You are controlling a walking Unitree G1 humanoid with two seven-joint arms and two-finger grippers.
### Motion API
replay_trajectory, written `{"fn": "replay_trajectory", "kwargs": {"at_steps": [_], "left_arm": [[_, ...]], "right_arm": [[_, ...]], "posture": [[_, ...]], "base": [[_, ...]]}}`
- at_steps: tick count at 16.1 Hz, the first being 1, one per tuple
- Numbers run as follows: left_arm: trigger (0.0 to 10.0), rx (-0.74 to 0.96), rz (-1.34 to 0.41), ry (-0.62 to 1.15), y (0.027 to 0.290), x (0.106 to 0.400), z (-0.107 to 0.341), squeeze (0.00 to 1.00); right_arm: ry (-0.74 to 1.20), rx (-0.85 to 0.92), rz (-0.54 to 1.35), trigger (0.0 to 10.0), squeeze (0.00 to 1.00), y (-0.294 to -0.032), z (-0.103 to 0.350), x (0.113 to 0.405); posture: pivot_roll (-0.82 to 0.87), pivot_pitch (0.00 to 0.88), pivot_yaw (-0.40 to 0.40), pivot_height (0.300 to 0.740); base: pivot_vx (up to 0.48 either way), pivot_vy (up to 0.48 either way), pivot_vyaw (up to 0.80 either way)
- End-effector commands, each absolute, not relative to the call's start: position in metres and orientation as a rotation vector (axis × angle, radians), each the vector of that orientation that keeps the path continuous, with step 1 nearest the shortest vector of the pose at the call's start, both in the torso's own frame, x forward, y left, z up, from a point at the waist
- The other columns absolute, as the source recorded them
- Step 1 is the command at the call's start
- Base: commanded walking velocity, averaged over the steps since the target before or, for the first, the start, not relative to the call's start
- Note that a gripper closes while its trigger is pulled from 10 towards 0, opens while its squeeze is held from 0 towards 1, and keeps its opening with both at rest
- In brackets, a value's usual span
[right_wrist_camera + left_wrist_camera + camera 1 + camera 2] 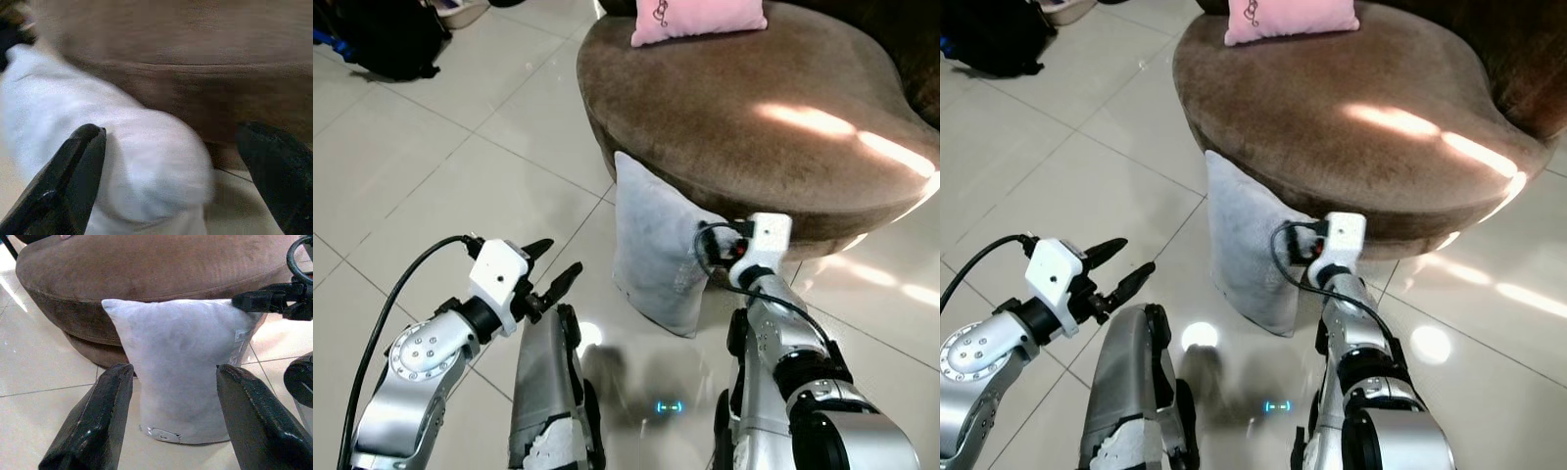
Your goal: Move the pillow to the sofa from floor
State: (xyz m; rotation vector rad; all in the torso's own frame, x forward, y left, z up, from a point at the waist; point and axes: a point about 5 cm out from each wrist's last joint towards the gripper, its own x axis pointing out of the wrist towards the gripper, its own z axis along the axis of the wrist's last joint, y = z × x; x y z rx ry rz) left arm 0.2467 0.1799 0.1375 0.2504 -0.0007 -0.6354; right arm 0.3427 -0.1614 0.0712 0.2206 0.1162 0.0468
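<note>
Pale grey and softly rumpled, the pillow (658, 250) stands on edge on the tiled floor (440, 196), its long axis running up and down and its upper edge leaning against the side of the brown suede-like sofa (754, 117). One top corner rises to a point against the sofa's wall, while the bottom edge rests on the tiles. The fabric is plain and unpatterned; in the left wrist view a small tag (161, 433) shows at the lower edge and another strip at the side seam, neither readable. The right gripper (171, 171) has its two black fingers spread wide, one finger (68, 181) lying against the pillow's near face and the other off beside the sofa's base, so the pillow's end sits between them, not clamped. The left gripper (553, 274) hovers to the pillow's left, well short of it, its fingers likewise apart and aimed at the cushion's broad face. On the sofa's seat, well apart from the grey one, lies a pink pillow (697, 20) bearing a small dark mark too small to read. A black bag (391, 39) sits on the tiles at far left.
</note>
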Motion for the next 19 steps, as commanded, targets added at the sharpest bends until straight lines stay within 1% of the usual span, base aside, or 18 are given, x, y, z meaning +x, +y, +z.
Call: {"fn": "replay_trajectory", "kwargs": {"at_steps": [1, 2, 3, 6, 8, 9, 10, 11, 12, 15, 16, 18, 19], "left_arm": [[10.0, 0.255, -0.629, 0.015, 0.185, 0.244, 0.137, 0.0], [10.0, 0.253, -0.628, 0.014, 0.185, 0.245, 0.137, 0.0], [10.0, 0.25, -0.631, 0.015, 0.185, 0.244, 0.137, 0.0], [10.0, 0.235, -0.651, 0.016, 0.182, 0.243, 0.136, 0.0], [10.0, 0.222, -0.665, 0.016, 0.18, 0.242, 0.136, 0.0], [10.0, 0.221, -0.665, 0.016, 0.18, 0.242, 0.137, 0.0], [10.0, 0.219, -0.664, 0.017, 0.18, 0.242, 0.136, 0.0], [10.0, 0.219, -0.664, 0.017, 0.18, 0.242, 0.136, 0.0], [10.0, 0.219, -0.664, 0.019, 0.18, 0.241, 0.136, 0.0], [10.0, 0.221, -0.664, 0.023, 0.181, 0.24, 0.136, 0.0], [10.0, 0.223, -0.664, 0.024, 0.181, 0.24, 0.136, 0.0], [10.0, 0.228, -0.663, 0.027, 0.181, 0.24, 0.136, 0.0], [10.0, 0.23, -0.662, 0.028, 0.181, 0.24, 0.136, 0.0]], "right_arm": [[0.138, 0.321, -0.05, 10.0, 1.0, -0.167, 0.062, 0.338], [0.138, 0.388, -0.098, 10.0, 1.0, -0.171, 0.06, 0.337], [0.144, 0.499, -0.105, 10.0, 1.0, -0.17, 0.056, 0.335], [0.175, 0.658, -0.039, 10.0, 1.0, -0.158, 0.05, 0.332], [0.157, 0.747, 0.039, 10.0, 1.0, -0.144, 0.049, 0.329], [0.142, 0.78, 0.052, 10.0, 1.0, -0.142, 0.05, 0.329], [0.119, 0.827, 0.086, 10.0, 0.4, -0.137, 0.053, 0.329], [0.106, 0.852, 0.11, 10.0, 0.0, -0.134, 0.055, 0.329], [0.099, 0.869, 0.132, 10.0, 0.0, -0.13, 0.056, 0.329], [0.125, 0.826, 0.176, 10.0, 0.0, -0.122, 0.054, 0.327], [0.159, 0.781, 0.168, 10.0, 0.0, -0.121, 0.05, 0.325], [0.222, 0.71, 0.096, 10.0, 0.0, -0.124, 0.041, 0.322], [0.231, 0.699, 0.058, 9.3, 0.0, -0.126, 0.038, 0.322]], "posture": [[0.16, 0.281, 0.128, 0.495], [0.16, 0.282, 0.13, 0.495], [0.16, 0.282, 0.13, 0.495], [0.16, 0.283, 0.133, 0.495], [0.16, 0.283, 0.134, 0.495], [0.16, 0.283, 0.134, 0.495], [0.16, 0.283, 0.134, 0.495], [0.16, 0.284, 0.134, 0.495], [0.16, 0.283, 0.134, 0.495], [0.16, 0.284, 0.134, 0.495], [0.16, 0.285, 0.134, 0.495], [0.16, 0.288, 0.135, 0.495], [0.17, 0.288, 0.136, 0.495]], "base": [[0.0, 0.0, 0.0], [0.0, 0.0, 0.0], [0.0, 0.0, 0.0], [0.0, 0.0, 0.0], [0.0, 0.0, 0.0], [0.0, 0.0, 0.0], [0.0, 0.0, 0.0], [0.0, 0.0, 0.0], [0.0, 0.0, 0.0], [0.0, 0.0, 0.0], [0.0, 0.0, 0.0], [0.0, 0.0, 0.0], [0.0, 0.0, 0.0]]}}
